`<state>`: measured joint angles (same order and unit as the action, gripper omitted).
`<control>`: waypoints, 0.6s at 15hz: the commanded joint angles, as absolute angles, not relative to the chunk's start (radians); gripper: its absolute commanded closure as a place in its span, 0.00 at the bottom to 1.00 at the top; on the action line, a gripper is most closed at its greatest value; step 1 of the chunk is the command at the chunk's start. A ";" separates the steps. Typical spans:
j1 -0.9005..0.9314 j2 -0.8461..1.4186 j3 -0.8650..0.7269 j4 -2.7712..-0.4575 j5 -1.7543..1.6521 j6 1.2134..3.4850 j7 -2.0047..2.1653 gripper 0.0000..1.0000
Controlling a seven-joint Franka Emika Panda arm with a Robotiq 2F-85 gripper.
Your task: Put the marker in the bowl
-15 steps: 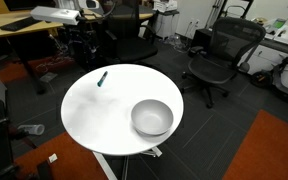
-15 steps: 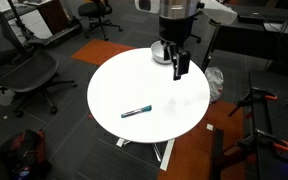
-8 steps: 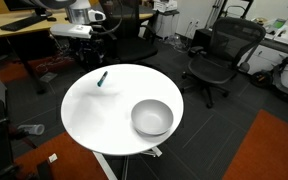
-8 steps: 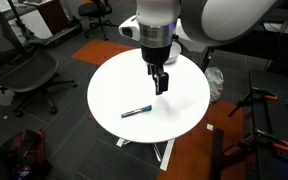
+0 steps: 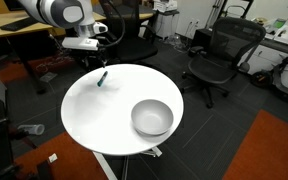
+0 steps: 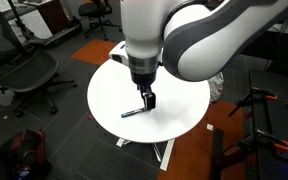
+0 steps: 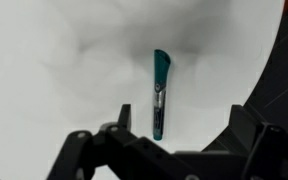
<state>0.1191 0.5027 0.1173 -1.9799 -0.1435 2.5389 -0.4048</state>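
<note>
**Operator:** Where is the marker?

**Me:** The marker [image 5: 102,78] lies flat on the white table [image 5: 94,115], towards its far left edge in an exterior view, untouched. In the wrist view the marker [image 7: 160,95] runs lengthwise up the middle, its lower end between my fingers.

**Operator:** What has changed?

**Me:** Only me. A second ago my gripper [image 6: 147,100] hung higher up, near the marker's end of the table. It has since moved a little sideways and come down, and it now hangs just above the marker [image 6: 134,112]. Marker and bowl have not shifted. My fingers are spread wide and pinch nothing, so I judge the approach nearly done, with the grasp still ahead.

**Operator:** And the bowl?

**Me:** The bowl [image 5: 136,112] stands empty at the near right of the table, well apart from the marker. That will be a long carry.

**Operator:** Anything you can't make out?

**Me:** In the exterior view with my arm in front, the arm hides the bowl completely. The wrist view shows both my fingertips, but I cannot tell how much gap remains above the marker, nor which end carries its cap.
</note>
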 commanded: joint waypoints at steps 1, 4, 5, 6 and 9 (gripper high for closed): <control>0.128 0.571 0.118 -1.919 -0.194 2.563 -0.383 0.00; 0.141 0.621 0.110 -1.872 -0.224 2.544 -0.374 0.00; 0.143 0.635 0.110 -1.858 -0.229 2.540 -0.374 0.00; 0.143 0.649 0.111 -1.844 -0.232 2.537 -0.376 0.00; 0.148 0.689 0.109 -1.806 -0.244 2.528 -0.374 0.00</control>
